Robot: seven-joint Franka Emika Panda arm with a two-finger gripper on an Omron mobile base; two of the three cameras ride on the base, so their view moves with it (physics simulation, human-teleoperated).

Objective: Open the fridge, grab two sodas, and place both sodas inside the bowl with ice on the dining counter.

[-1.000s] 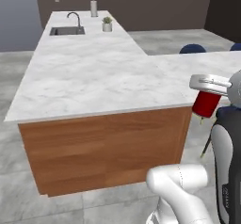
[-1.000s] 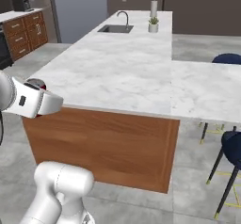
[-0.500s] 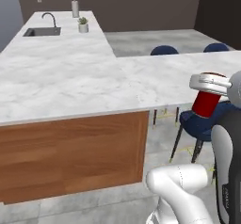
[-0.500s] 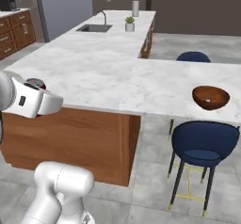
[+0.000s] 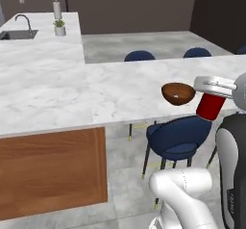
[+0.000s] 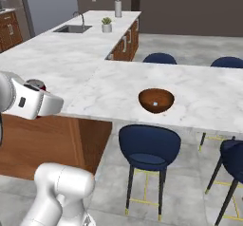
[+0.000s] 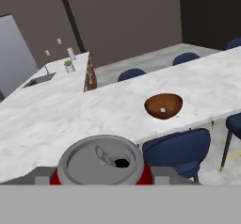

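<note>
Marble desk (image 5: 110,91) runs across our left base view, with a sink (image 5: 14,33) and a potted plant (image 5: 59,27) at its far left end. Further right we see the brown bowl (image 5: 178,93) standing on the desk near its front edge, a pale ice cube (image 5: 177,96) in its bottom, and a blue chair (image 5: 175,136) tucked below it. Just right of the bowl, off the desk edge, our hand (image 5: 210,91) is clamped on an upright red soda (image 5: 209,106), silver top (image 7: 100,158) facing the hand camera.
</note>
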